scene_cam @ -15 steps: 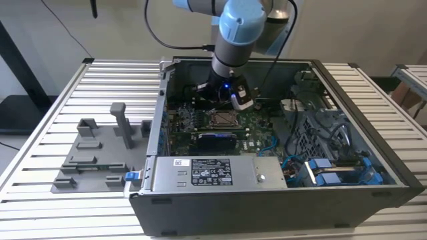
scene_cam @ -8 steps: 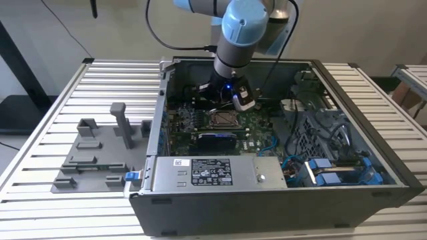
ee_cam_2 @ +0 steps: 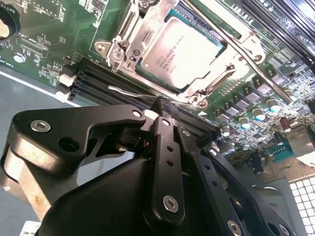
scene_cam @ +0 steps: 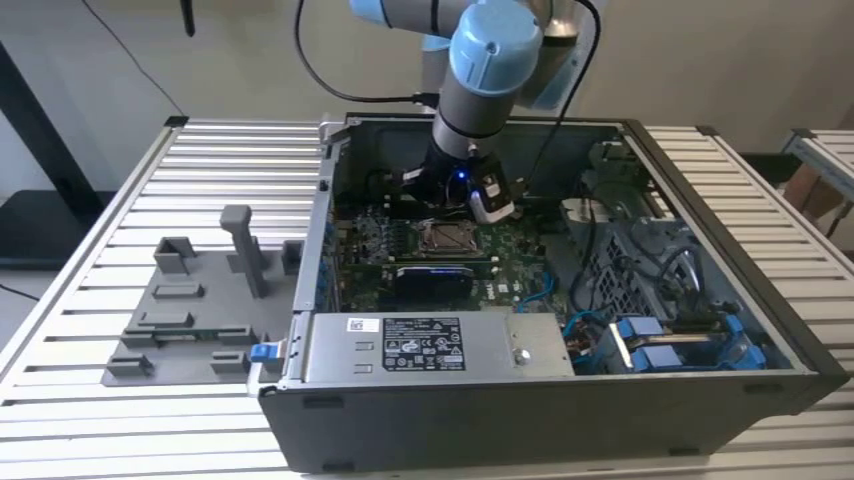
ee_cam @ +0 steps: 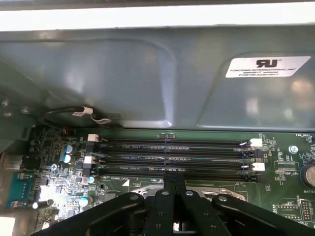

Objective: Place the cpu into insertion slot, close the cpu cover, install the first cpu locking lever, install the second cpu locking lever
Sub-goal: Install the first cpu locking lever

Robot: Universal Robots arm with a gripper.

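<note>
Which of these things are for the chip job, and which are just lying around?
For the job: cpu, cpu cover, locking lever, tool.
Just there: memory slots, grey plastic holders, blue cables.

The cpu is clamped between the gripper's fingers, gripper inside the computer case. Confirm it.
Wrong. The cpu lies in the insertion slot, not in the gripper, as the second wrist view shows. The gripper is inside the computer case.

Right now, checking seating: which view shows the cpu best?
Second wrist view: the cpu sits close and unobstructed. The exterior view shows a small distant square; in the first wrist view the tool stands before it.
</note>
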